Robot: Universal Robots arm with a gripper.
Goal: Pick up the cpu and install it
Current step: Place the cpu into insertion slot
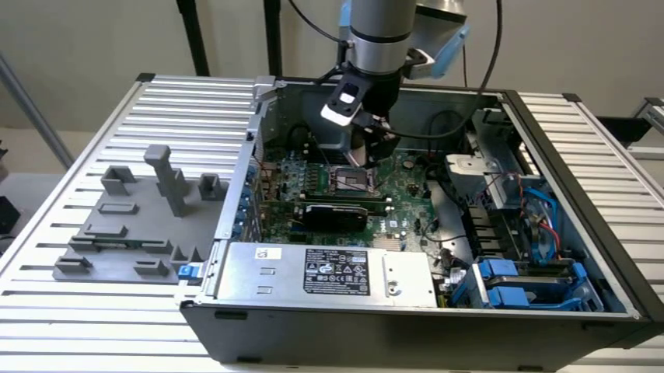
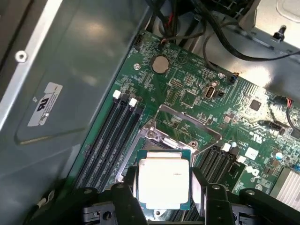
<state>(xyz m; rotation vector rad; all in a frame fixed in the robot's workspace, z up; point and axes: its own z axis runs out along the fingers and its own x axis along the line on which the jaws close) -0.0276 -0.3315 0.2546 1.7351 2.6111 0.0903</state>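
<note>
Tool: your tool (image 1: 365, 159) (image 2: 164, 185) is closed on the cpu. Its black fingers (image 2: 127, 185) press on two opposite sides of it.
Cpu: the cpu (image 2: 162, 180) lies flat in the tool's grip, with its pale silver top facing the wrist camera.
Socket: the square socket (image 1: 346, 180) (image 2: 157, 140) is right under the cpu, and the cpu hides part of it. You cannot tell if the two are touching.
Motherboard: the green motherboard (image 1: 400, 198) (image 2: 197, 93) lies flat in the open computer case (image 1: 581, 194).
Memory slots: long black memory slots (image 2: 110, 136) run just beside the socket.
Coin battery: a round coin battery (image 2: 160, 64) sits on the board, well apart from the cpu.
Blocks: grey fixture blocks (image 1: 155, 202) stand on the counter (image 1: 62, 311), outside the case at the exterior view's left.
</note>
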